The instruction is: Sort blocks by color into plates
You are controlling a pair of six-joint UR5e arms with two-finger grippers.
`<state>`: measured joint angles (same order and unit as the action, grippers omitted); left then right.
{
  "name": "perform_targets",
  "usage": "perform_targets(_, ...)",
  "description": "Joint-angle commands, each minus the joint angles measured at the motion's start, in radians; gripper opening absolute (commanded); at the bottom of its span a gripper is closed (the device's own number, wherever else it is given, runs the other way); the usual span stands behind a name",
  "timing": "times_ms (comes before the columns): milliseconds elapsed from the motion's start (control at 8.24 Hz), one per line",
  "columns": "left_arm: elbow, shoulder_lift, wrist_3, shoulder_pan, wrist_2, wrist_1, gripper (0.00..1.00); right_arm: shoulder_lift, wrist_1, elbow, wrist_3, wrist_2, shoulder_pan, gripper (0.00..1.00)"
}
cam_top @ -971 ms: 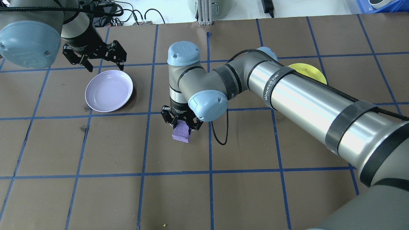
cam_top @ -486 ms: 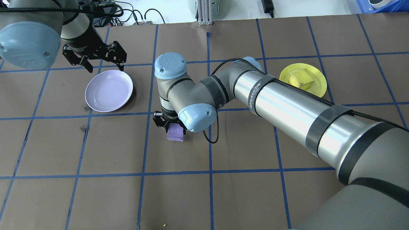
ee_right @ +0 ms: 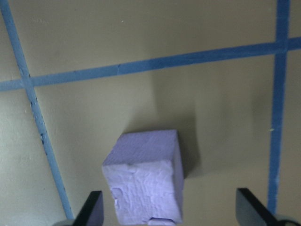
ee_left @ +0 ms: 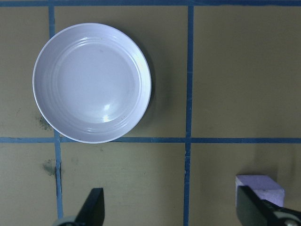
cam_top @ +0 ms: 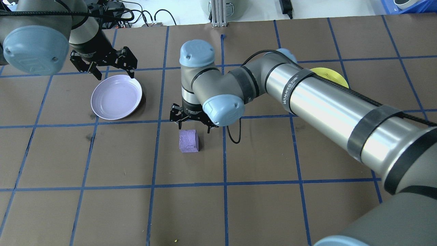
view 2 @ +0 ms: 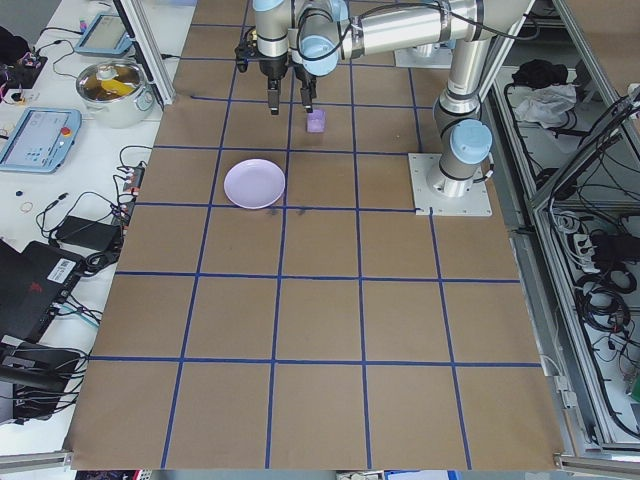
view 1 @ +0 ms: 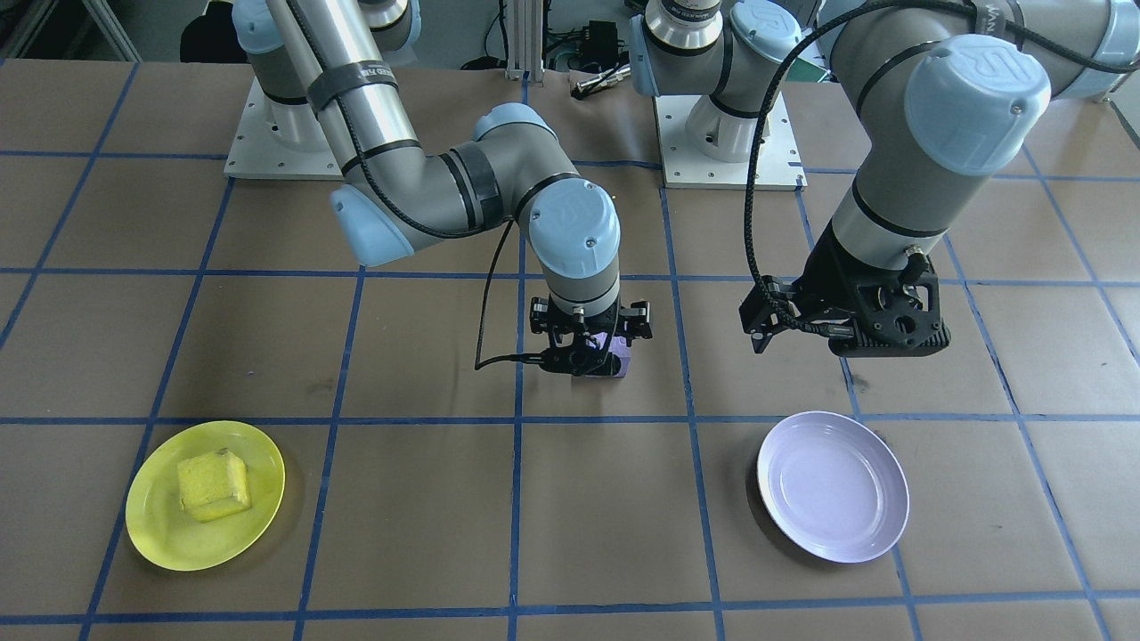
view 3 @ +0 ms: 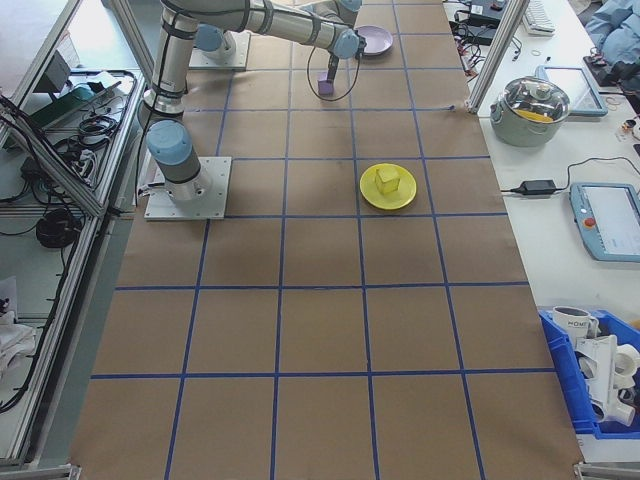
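Readable writing was scarce: the right arm's silver tube carried a printed brand reading roughly "WANJEED", partly wrapped out of sight in the overhead view, and a logo on the wrist cap was too small to read.

Right gripper (cam_top: 191,123) hung just above and behind the purple block (cam_top: 188,140), fingers spread apart and touching nothing. The block sat alone on the brown table (cam_top: 259,212), near the centre, just left of a blue tape line. In the right wrist view the block (ee_right: 145,177) lay between the two fingertips (ee_right: 91,208), its lower edge cut off by the frame.

Left gripper (cam_top: 104,65) hovered at the far edge of the lavender plate (cam_top: 116,97), fingers apart, holding nothing. The plate lay left of the block, well apart from it.

Yellow plate (view 1: 205,495) lay far right, with the yellow block (view 1: 213,484) resting in it. From overhead the right arm hid most of that plate (cam_top: 333,76) and all of its block.
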<state>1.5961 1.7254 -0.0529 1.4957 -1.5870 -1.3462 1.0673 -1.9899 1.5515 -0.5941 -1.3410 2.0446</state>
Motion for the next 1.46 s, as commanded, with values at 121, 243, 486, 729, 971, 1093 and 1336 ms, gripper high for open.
perform_targets(121,0.011,0.010,0.036,0.035,0.015,0.001,1.00,0.239,0.283,0.001,0.419,-0.069,-0.200,1.00)
perform_targets(243,0.037,0.011,0.104,0.079,0.016,0.001,1.00,0.355,0.349,0.008,0.582,-0.152,-0.225,1.00)
perform_targets(486,0.100,0.026,0.165,0.165,0.031,0.002,1.00,0.567,0.489,0.042,0.644,-0.213,-0.320,1.00)
perform_targets(729,0.136,0.074,0.168,0.181,0.114,0.001,1.00,0.603,0.441,0.062,0.657,-0.199,-0.377,1.00)
perform_targets(971,0.146,0.129,0.179,0.190,0.119,-0.001,1.00,0.571,0.328,0.064,0.683,-0.178,-0.380,1.00)
perform_targets(1093,0.156,0.161,0.200,0.214,0.116,0.001,1.00,0.545,0.309,0.062,0.683,-0.176,-0.382,1.00)
perform_targets(1336,0.160,0.204,0.251,0.264,0.114,0.001,1.00,0.545,0.309,0.062,0.680,-0.178,-0.385,1.00)
